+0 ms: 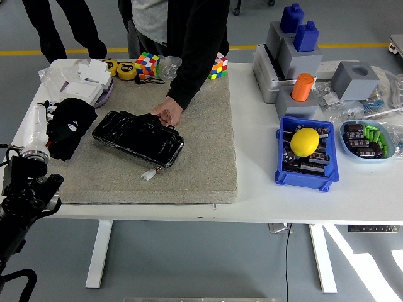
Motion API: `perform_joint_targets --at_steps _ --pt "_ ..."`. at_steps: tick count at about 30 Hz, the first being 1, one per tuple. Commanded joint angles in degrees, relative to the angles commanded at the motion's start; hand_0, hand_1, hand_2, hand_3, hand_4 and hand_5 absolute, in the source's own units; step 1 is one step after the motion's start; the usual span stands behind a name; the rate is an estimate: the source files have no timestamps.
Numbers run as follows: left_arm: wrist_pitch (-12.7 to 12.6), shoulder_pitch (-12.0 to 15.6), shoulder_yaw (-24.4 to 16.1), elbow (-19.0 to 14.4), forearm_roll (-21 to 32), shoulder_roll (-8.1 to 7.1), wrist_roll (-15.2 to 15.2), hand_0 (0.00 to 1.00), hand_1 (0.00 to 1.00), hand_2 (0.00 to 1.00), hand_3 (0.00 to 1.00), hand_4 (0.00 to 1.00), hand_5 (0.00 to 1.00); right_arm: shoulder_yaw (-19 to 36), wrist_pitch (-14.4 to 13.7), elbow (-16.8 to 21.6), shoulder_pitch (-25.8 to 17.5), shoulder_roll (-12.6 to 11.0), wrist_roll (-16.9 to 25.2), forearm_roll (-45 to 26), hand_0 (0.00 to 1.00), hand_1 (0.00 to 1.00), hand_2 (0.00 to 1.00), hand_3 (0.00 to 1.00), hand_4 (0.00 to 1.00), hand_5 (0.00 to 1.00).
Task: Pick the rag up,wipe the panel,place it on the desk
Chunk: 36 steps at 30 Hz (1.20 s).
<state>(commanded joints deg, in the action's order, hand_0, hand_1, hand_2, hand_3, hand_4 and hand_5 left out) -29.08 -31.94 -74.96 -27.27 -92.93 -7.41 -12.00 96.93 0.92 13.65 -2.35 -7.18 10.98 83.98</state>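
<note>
The left hand [39, 129] is gripping the black rag [68, 126] in curled fingers, the panel [138, 138] lying at its three o'clock, long axis running ten-to-four.

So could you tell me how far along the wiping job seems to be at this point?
The pick-up looks done: the left hand grips the black rag. That rag now sits left of the glossy black panel, off its surface, so wiping may be over. A person's hand steadies the panel's far edge. Left: releasing the rag onto the desk.
</note>
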Motion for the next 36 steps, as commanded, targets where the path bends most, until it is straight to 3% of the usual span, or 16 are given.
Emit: perform_joint_targets --at_steps 4,5,10,11,16,17,22,23,24,28,29,34,35,36 --pt "1.5 0.5 0.1 0.1 0.4 -0.11 0.0 0.315 0.467 0.49 0.567 0.707 0.002 -0.3 0.0 0.0 0.0 0.0 0.0 -0.1 0.529 0.552 0.488 0.521 0.884 0.346" --pt "1.9 0.6 0.2 0.0 0.3 -0.12 0.3 0.468 0.614 0.58 0.579 0.87 0.125 -0.3 0.0 0.1 0.0 0.0 0.0 -0.2 0.529 0.553 0.488 0.521 0.884 0.346" --pt "3.3 1.2 -0.1 -0.8 -1.3 -0.13 2.5 0.468 0.614 0.58 0.579 0.87 0.125 -0.3 0.0 0.1 0.0 0.0 0.0 -0.2 0.529 0.553 0.488 0.521 0.884 0.346" --pt "3.4 1.3 -0.1 -1.1 -1.7 -0.17 2.9 0.774 0.85 0.877 0.867 0.998 0.318 -0.2 0.1 0.1 0.0 0.1 0.0 -0.2 0.529 0.553 0.489 0.521 0.884 0.346" --pt "3.7 2.4 -0.6 -4.5 -2.5 -0.43 4.3 0.774 0.85 0.877 0.867 0.998 0.318 0.2 0.0 0.1 -0.1 0.1 0.0 0.0 0.529 0.553 0.489 0.521 0.884 0.346" --pt "3.7 2.6 -0.7 -5.3 -2.5 -0.5 4.5 0.827 0.924 0.965 0.958 0.998 0.314 0.2 0.0 0.1 -0.1 0.1 0.0 0.1 0.529 0.553 0.488 0.521 0.884 0.346" --pt "3.7 4.3 -1.6 -10.3 -2.4 -1.07 6.0 0.827 0.924 0.965 0.958 0.998 0.314 0.2 0.1 0.1 -0.1 0.2 0.0 0.1 0.529 0.553 0.488 0.521 0.884 0.346" --pt "3.6 4.9 -2.1 -11.7 -2.1 -1.23 6.1 0.741 0.868 0.926 0.919 0.998 0.285 0.2 0.1 0.1 -0.1 0.2 0.0 0.0 0.528 0.553 0.488 0.521 0.884 0.346" --pt "3.5 5.2 -2.4 -12.6 -2.0 -1.31 6.1 0.741 0.868 0.926 0.919 0.998 0.285 0.2 0.1 0.1 -0.1 0.2 0.0 0.0 0.528 0.553 0.488 0.521 0.884 0.346" --pt "2.2 7.1 -3.6 -18.3 2.5 -1.82 3.1 0.741 0.868 0.926 0.919 0.998 0.285 0.6 0.0 0.1 -0.2 0.3 0.0 0.2 0.528 0.553 0.488 0.521 0.884 0.346" --pt "1.8 7.6 -3.8 -19.7 4.4 -1.88 1.9 0.504 0.652 0.708 0.729 0.916 0.169 0.6 0.0 0.1 -0.2 0.3 0.0 0.3 0.528 0.553 0.488 0.521 0.884 0.347" --pt "2.1 10.0 -5.9 -25.7 14.4 -1.47 -2.8 0.504 0.652 0.708 0.729 0.916 0.169 0.7 0.0 0.1 -0.1 0.4 0.0 0.3 0.528 0.553 0.488 0.521 0.884 0.347" --pt "2.5 10.5 -6.8 -26.7 15.2 -1.25 -2.6 0.453 0.57 0.576 0.608 0.892 0.174 0.6 0.0 0.1 -0.1 0.4 0.0 0.3 0.528 0.553 0.488 0.521 0.884 0.346" --pt "2.7 11.0 -7.8 -27.6 15.5 -0.88 -2.5 0.453 0.57 0.576 0.608 0.892 0.174 0.7 0.0 0.1 -0.1 0.4 0.0 0.4 0.528 0.553 0.488 0.521 0.884 0.346"
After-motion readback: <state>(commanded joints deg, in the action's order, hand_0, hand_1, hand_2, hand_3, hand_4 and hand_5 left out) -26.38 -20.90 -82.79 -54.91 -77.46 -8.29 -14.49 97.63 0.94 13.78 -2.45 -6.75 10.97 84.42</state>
